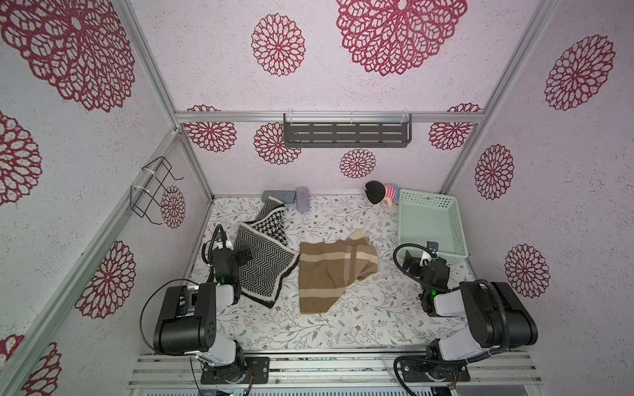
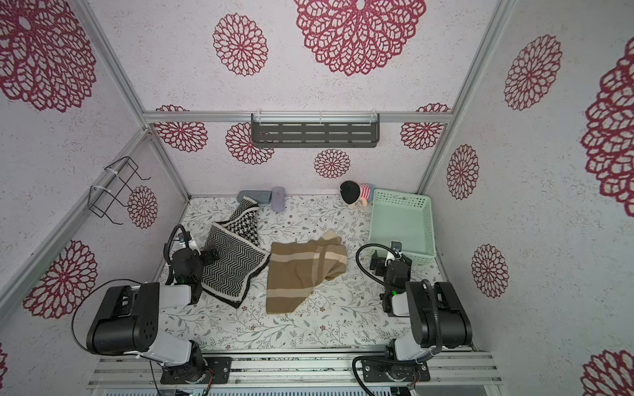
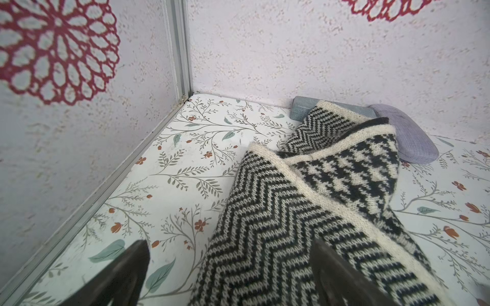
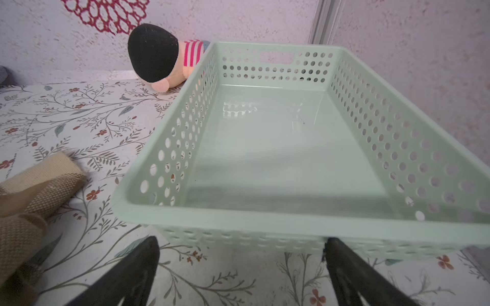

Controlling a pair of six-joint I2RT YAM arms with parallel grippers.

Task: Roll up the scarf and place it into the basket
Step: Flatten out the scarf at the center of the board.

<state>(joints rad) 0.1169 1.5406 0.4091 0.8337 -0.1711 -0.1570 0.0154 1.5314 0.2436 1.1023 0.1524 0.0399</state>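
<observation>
Tan scarf (image 1: 332,271): crumpled and unrolled mid-table (image 1: 343,325), cream-striped, its edge meeting the knit scarf.
Black-and-white knit scarf (image 1: 266,260): sprawled leftward, far end lying over a grey case (image 1: 274,195).
Basket (image 1: 429,226): mint-green, right rear corner, apart from both scarves, plush doll (image 1: 377,192) beside it.
Left gripper (image 3: 229,242): spread wide, empty, over the knit scarf.
Right gripper (image 4: 241,239): spread wide, empty, facing the basket's near wall.

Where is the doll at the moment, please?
In both top views the doll lies by the back wall, right of centre, beside the basket.
</observation>
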